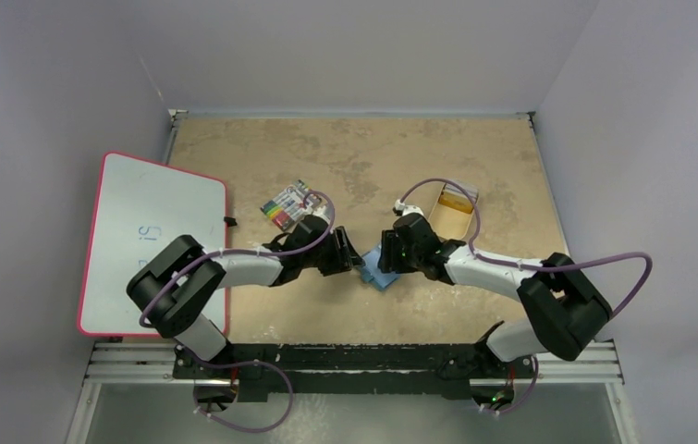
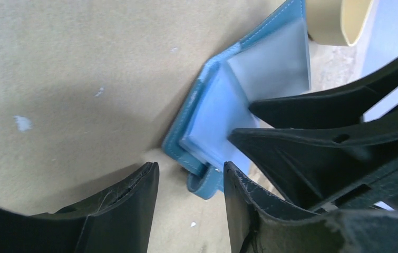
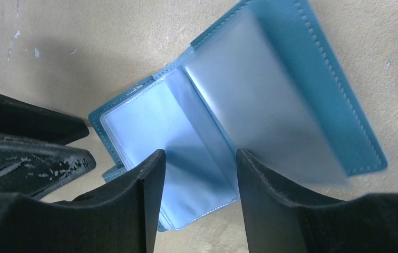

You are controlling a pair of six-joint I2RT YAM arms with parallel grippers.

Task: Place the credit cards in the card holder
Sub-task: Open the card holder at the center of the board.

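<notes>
The card holder (image 3: 212,132) lies open on the worn tan table (image 1: 363,157), between pale grey walls (image 1: 354,46), just before the tips of the left gripper (image 2: 190,175) and the right gripper (image 3: 201,156), both with jaws apart and holding nothing.

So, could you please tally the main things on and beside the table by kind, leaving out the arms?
card holder: 1
tan tray: 1
striped pack: 1
whiteboard: 1
credit cards in the tray: too small to count
Total: 4 counted
</notes>
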